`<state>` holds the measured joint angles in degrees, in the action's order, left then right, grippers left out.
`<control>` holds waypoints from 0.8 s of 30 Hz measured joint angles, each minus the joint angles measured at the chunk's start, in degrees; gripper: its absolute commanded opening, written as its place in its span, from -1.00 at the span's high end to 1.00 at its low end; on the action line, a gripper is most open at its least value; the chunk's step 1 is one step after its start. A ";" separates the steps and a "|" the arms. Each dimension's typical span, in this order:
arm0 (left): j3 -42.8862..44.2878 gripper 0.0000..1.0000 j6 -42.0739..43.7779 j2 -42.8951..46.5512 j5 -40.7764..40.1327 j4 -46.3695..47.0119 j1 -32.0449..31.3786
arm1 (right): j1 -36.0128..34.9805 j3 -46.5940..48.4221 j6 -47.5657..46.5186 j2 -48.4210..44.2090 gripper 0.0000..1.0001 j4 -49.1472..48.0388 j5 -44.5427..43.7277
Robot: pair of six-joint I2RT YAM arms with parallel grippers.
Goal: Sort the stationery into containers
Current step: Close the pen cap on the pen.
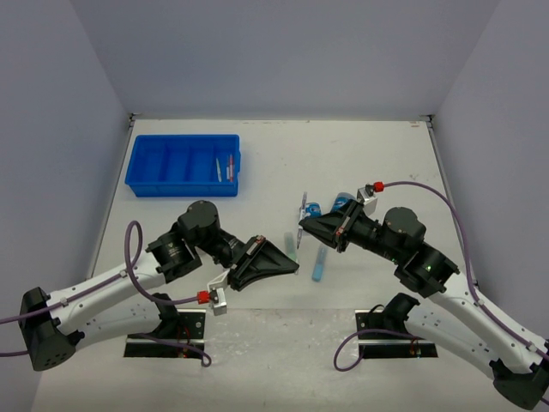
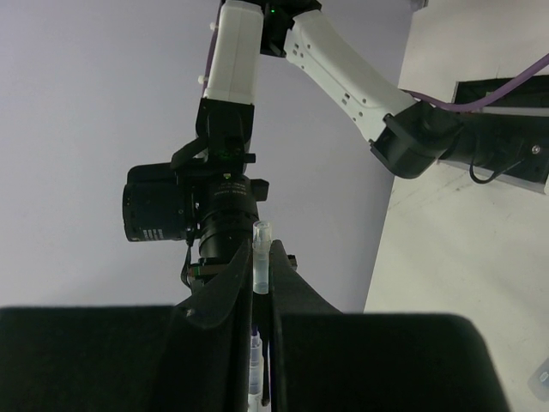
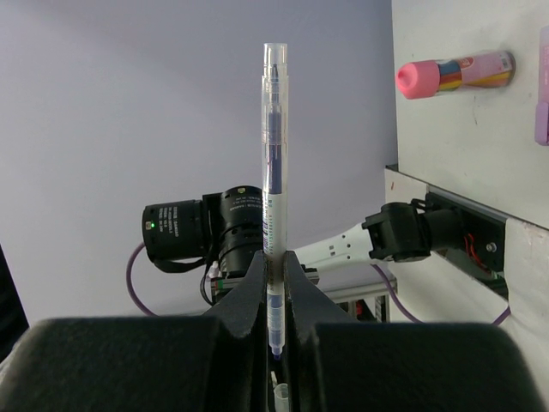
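Early days, I'd say. The rectangular bright blue plastic tray [image 1: 180,190] sits well away from both sets of fingers. It has only two thin pens [image 1: 224,168] in its end compartment, and the other slots look bare. The right gripper [image 3: 274,262] pinches a clear thin pen with dark ink [image 3: 273,154], which sticks out far past its fingertips. The left gripper [image 2: 263,252] is drawn narrow with a clear pen tip in its slot; whether it grips, I cannot tell. Left unsorted are a short blue marker stick [image 1: 318,266] just beside the right fingers, a pale green stick [image 1: 289,243] between the two grippers, a small round blue tub [image 1: 314,209] and a pink-capped bottle [image 3: 455,73].
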<state>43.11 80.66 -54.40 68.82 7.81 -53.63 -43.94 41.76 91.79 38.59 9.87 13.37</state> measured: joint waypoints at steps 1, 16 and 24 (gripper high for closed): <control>0.07 1.00 0.02 -0.27 0.00 0.00 0.03 | 0.00 0.02 -0.02 -0.03 1.00 0.00 0.00; 1.06 1.00 0.61 -1.15 0.02 -0.14 0.39 | -0.31 0.02 -0.39 -0.13 1.00 0.00 0.00; 1.16 1.00 1.03 -1.13 0.03 -0.84 0.85 | -0.31 0.02 -0.41 -0.12 1.00 0.00 0.00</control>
<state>44.27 81.69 -55.53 68.85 6.97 -52.78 -44.25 41.78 91.38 38.47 9.87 13.37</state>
